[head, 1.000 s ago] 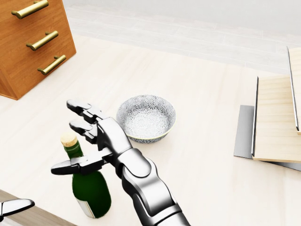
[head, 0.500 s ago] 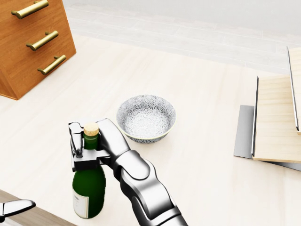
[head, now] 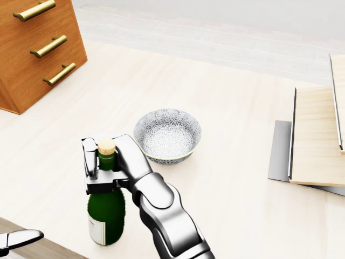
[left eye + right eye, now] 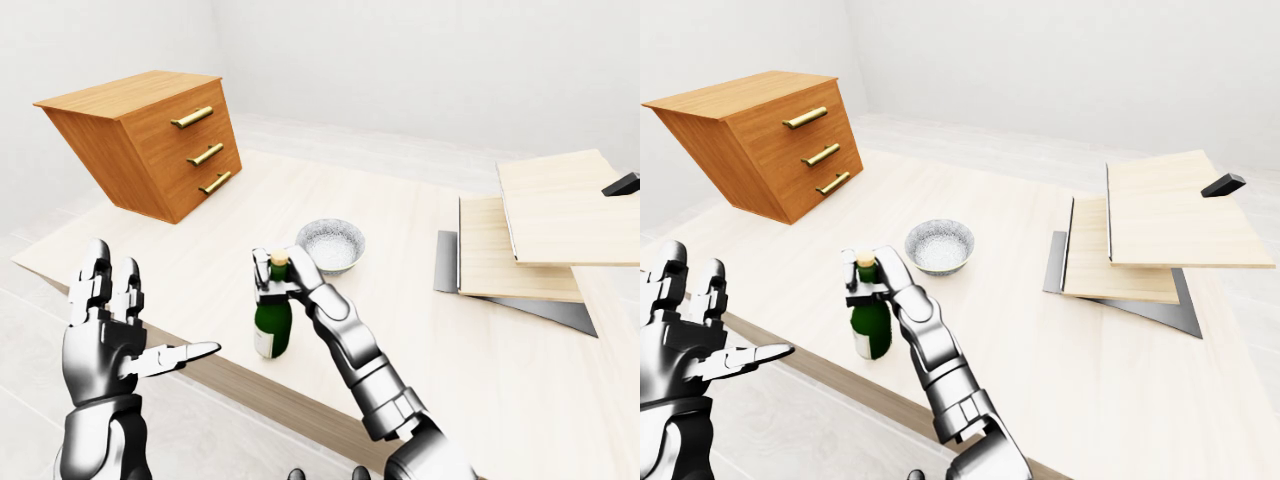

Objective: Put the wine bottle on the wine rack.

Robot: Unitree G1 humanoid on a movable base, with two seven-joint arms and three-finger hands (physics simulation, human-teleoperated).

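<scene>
A green wine bottle point(image 3: 106, 216) with a cork stands upright on the pale wooden table point(image 3: 237, 189), at the lower left of the head view. My right hand point(image 3: 99, 170) is shut on the bottle's neck just under the cork. The wine rack point(image 4: 530, 240), made of slanted pale wooden boards on a grey base, stands on the table at the right. My left hand point(image 4: 150, 310) is open and empty, held off the table's near edge at the lower left of the left-eye view.
A patterned white bowl point(image 3: 167, 135) sits just up and right of the bottle. A wooden drawer chest point(image 3: 38, 48) with brass handles stands tilted at the table's upper left. A small dark block point(image 4: 1222, 184) lies on the rack's top board.
My right hand, open beside the bottle a second ago, has closed round its neck. The bottle has shifted slightly right. The camera has not moved.
</scene>
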